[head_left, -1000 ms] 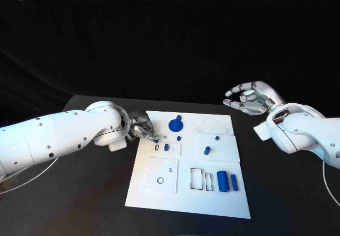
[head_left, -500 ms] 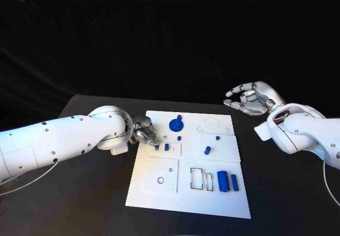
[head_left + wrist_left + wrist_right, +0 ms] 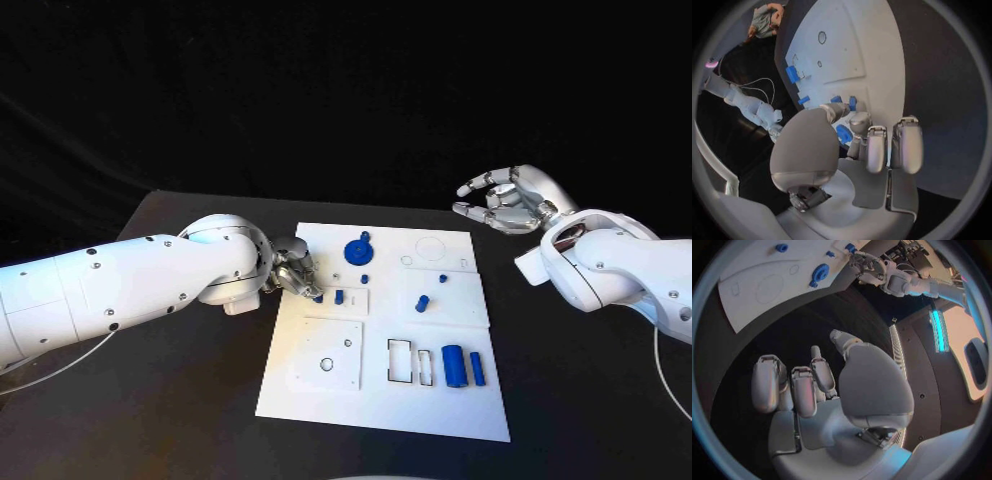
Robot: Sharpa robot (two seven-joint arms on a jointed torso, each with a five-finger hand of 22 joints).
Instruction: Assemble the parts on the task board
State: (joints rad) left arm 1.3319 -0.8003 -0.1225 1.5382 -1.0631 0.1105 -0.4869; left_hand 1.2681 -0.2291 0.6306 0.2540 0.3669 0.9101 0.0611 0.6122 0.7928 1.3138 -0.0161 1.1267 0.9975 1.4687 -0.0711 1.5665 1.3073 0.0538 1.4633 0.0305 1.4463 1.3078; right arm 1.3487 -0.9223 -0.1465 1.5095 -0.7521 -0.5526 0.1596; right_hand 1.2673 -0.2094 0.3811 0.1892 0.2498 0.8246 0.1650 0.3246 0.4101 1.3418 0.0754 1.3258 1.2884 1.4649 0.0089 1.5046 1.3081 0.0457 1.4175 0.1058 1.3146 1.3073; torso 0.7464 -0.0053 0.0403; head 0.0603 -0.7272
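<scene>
Here we see the left hand (image 3: 296,270) at the board's (image 3: 378,415) left edge, fingers (image 3: 869,145) curled, seemingly pinching a small blue part (image 3: 844,134). Beside it a blue peg (image 3: 339,297) stands in the board. Our right hand (image 3: 508,200) hovers beyond the far right corner, fingers loosely spread, holding nothing.

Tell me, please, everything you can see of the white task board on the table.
The task board is a flat white rectangular plate, matte like plastic, lying in the middle of the black table. Its surface carries raised square panels, round holes and two rectangular cut-outs. Small blue parts lie or stand on it, including a round one near the far edge. The left hand reaches over its left edge; the right hand hangs clear of it.
</scene>
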